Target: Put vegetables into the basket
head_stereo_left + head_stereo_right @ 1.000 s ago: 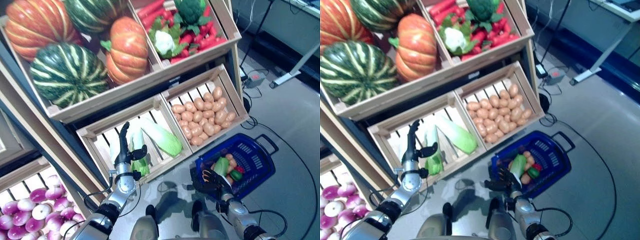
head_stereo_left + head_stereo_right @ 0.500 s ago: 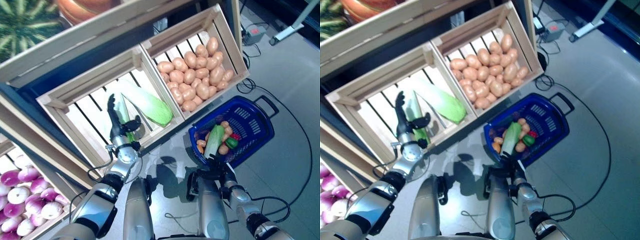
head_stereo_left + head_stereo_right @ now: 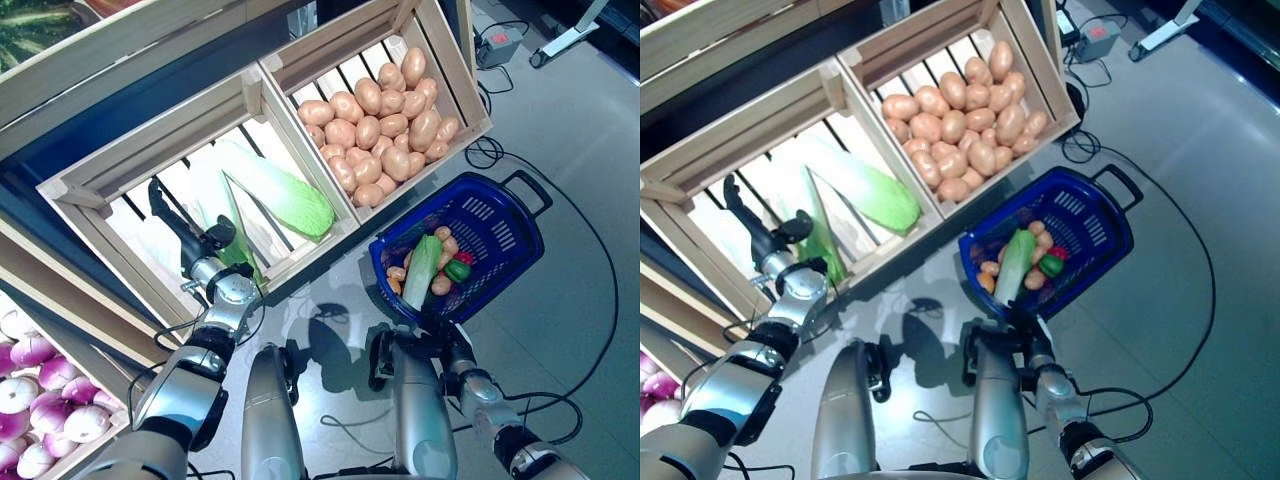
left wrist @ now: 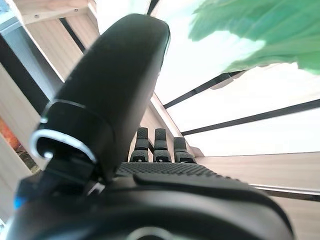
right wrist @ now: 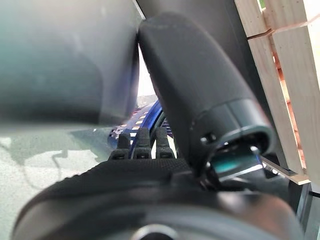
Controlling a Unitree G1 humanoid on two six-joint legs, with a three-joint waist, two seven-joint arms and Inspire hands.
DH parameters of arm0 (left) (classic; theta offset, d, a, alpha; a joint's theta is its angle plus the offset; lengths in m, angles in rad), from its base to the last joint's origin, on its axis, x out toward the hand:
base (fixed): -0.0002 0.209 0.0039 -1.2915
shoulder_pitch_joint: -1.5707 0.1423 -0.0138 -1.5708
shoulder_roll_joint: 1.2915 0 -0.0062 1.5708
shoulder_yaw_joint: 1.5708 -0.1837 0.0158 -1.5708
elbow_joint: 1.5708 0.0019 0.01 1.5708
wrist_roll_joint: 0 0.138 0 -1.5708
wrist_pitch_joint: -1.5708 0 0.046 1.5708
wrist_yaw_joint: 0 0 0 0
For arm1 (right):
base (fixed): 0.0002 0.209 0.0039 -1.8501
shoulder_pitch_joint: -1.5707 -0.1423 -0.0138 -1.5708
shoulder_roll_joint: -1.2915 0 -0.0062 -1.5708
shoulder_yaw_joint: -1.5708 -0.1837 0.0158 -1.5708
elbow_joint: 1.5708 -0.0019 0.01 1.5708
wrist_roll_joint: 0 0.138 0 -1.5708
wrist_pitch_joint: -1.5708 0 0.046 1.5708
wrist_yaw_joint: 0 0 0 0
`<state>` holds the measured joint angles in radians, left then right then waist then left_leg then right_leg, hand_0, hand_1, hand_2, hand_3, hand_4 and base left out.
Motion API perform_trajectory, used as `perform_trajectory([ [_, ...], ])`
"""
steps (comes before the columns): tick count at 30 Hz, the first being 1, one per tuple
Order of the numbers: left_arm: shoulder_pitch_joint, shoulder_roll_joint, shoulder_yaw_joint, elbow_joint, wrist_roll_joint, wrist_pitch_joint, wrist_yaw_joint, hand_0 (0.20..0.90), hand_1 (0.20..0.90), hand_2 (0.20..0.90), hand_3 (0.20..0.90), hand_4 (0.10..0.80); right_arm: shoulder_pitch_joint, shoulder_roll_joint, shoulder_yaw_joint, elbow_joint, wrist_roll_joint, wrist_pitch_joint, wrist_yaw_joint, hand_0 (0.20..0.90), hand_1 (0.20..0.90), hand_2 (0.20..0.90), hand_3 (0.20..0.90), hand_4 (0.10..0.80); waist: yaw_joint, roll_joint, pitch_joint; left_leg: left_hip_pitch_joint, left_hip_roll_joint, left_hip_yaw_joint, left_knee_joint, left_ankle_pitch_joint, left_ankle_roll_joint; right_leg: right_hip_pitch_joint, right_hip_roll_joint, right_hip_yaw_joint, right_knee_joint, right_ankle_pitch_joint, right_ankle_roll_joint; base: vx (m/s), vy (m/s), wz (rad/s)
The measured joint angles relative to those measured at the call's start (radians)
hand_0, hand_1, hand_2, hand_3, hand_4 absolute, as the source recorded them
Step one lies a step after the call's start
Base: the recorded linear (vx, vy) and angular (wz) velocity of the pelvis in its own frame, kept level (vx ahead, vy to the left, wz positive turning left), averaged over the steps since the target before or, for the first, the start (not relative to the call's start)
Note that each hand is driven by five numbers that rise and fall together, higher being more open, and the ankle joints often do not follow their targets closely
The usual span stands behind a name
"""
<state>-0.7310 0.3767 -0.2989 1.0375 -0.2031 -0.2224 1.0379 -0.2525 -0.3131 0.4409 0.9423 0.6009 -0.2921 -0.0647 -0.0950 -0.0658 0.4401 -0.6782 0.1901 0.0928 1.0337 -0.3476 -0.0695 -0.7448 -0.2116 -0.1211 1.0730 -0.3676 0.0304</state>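
Left hand (image 3: 205, 262) open in cabbage crate (image 3: 110, 180) — potatoes (image 3: 375, 120) beside; right hand open.

Several wooden crates (image 3: 255, 95), one blue basket (image 3: 500, 215), three cabbages (image 3: 270, 185).

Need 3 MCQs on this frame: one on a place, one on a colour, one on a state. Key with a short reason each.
1. Where is the left hand?
A. in the cabbage crate
B. in the potato crate
C. over the basket

2. What colour is the basket?
A. red
B. blue
C. white

3. How do the left hand's fingers stand?
A. curled round a cabbage
B. pinching a potato
C. straight, holding nothing

Key: 1 A, the hand reaches into the cabbage crate beside the cabbage. 2 B, its rim and handle are blue. 3 C, the fingers point straight into the crate.
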Motion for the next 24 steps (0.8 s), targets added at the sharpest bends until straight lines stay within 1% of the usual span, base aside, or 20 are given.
perform_trajectory([
  [4, -0.029, 0.0, 0.001, 0.028, -0.07, 0.004, -0.046, 0.9, 0.9, 0.9, 0.9, 0.8, -0.015, 0.0, 0.0, 0.024, 0.0, -0.01, 0.0, 0.9, 0.9, 0.9, 0.9, 0.8, 0.0, -0.002, 0.001, -0.011, 0.0, 0.0, -0.001, 0.002, 0.003, -0.01, 0.0, -0.001, 0.0, 0.0, 0.0, 0.0, 0.0, 0.0],
  [7, -0.049, 0.0, -0.012, 0.029, -0.124, 0.004, -0.15, 0.9, 0.9, 0.9, 0.9, 0.8, -0.027, 0.0, 0.001, 0.023, 0.0, -0.013, 0.0, 0.9, 0.9, 0.9, 0.9, 0.8, 0.0, -0.016, 0.008, -0.024, 0.0, 0.0, 0.0, 0.003, 0.004, -0.022, 0.0, -0.001, 0.001, 0.0, 0.0, -0.034, -0.005, 0.01],
  [9, -0.059, 0.003, -0.023, 0.029, -0.149, 0.008, -0.185, 0.9, 0.9, 0.9, 0.9, 0.8, -0.033, 0.0, 0.001, 0.023, -0.001, -0.013, 0.0, 0.9, 0.9, 0.9, 0.9, 0.8, -0.003, -0.025, 0.014, -0.026, 0.001, 0.0, 0.002, 0.002, 0.004, -0.025, 0.0, -0.001, 0.002, 0.0, 0.0, -0.016, -0.001, 0.0],
  [10, -0.073, 0.006, -0.034, 0.029, -0.175, 0.011, -0.223, 0.9, 0.9, 0.9, 0.9, 0.8, -0.033, -0.001, 0.001, 0.023, -0.001, -0.013, 0.0, 0.9, 0.9, 0.9, 0.9, 0.8, -0.011, -0.031, 0.02, -0.027, 0.001, 0.0, 0.002, 0.002, 0.004, -0.026, 0.001, -0.001, 0.001, 0.0, -0.001, 0.0, 0.0, 0.0],
  [12, -0.095, 0.017, -0.038, 0.03, -0.21, 0.011, -0.237, 0.9, 0.9, 0.9, 0.9, 0.8, -0.038, -0.004, 0.0, 0.021, -0.001, -0.013, 0.0, 0.9, 0.9, 0.9, 0.9, 0.8, -0.012, -0.034, 0.032, -0.029, 0.002, 0.001, 0.003, 0.003, 0.004, -0.027, 0.001, -0.001, 0.002, 0.0, 0.0, 0.053, 0.007, 0.0],
  [13, -0.1, 0.032, -0.038, 0.033, -0.231, 0.012, -0.261, 0.9, 0.9, 0.9, 0.9, 0.8, -0.038, -0.006, 0.001, 0.019, -0.001, -0.013, 0.0, 0.9, 0.9, 0.9, 0.9, 0.8, -0.016, -0.034, 0.034, -0.029, 0.002, 0.0, 0.007, -0.003, 0.0, -0.028, 0.0, 0.0, 0.006, -0.005, 0.0, 0.056, 0.004, 0.0],
  [16, -0.101, 0.059, -0.038, 0.035, -0.281, 0.013, -0.302, 0.9, 0.9, 0.9, 0.9, 0.8, -0.034, -0.009, -0.001, 0.01, -0.001, -0.013, 0.0, 0.9, 0.9, 0.9, 0.9, 0.8, -0.026, -0.033, 0.035, -0.03, 0.003, 0.0, 0.019, -0.008, 0.004, -0.03, 0.001, 0.003, 0.018, -0.01, 0.005, -0.024, -0.003, 0.0],
  [17, -0.101, 0.066, -0.035, 0.036, -0.307, 0.011, -0.318, 0.9, 0.9, 0.9, 0.9, 0.8, -0.032, -0.01, -0.001, 0.01, -0.001, -0.013, 0.0, 0.9, 0.9, 0.9, 0.9, 0.8, -0.028, -0.033, 0.035, -0.029, 0.004, 0.0, 0.02, -0.01, 0.003, -0.03, 0.001, 0.003, 0.02, -0.014, 0.003, 0.076, 0.004, -0.01],
  [20, -0.104, 0.073, -0.018, 0.036, -0.386, -0.003, -0.375, 0.9, 0.9, 0.9, 0.9, 0.8, -0.031, -0.01, -0.001, 0.009, -0.001, -0.014, 0.0, 0.9, 0.9, 0.9, 0.9, 0.8, -0.029, -0.033, 0.035, -0.029, 0.005, 0.0, 0.019, -0.01, 0.003, -0.03, 0.001, 0.003, 0.02, -0.014, 0.003, 0.0, 0.0, 0.0],
  [24, -0.104, 0.071, -0.018, 0.036, -0.395, -0.005, -0.398, 0.9, 0.9, 0.9, 0.9, 0.8, -0.032, -0.01, -0.001, 0.01, -0.003, -0.015, 0.001, 0.9, 0.9, 0.9, 0.9, 0.8, -0.03, -0.033, 0.035, -0.028, 0.006, 0.002, 0.019, -0.011, 0.004, -0.028, 0.001, 0.003, 0.019, -0.014, 0.003, 0.036, -0.005, 0.0],
])
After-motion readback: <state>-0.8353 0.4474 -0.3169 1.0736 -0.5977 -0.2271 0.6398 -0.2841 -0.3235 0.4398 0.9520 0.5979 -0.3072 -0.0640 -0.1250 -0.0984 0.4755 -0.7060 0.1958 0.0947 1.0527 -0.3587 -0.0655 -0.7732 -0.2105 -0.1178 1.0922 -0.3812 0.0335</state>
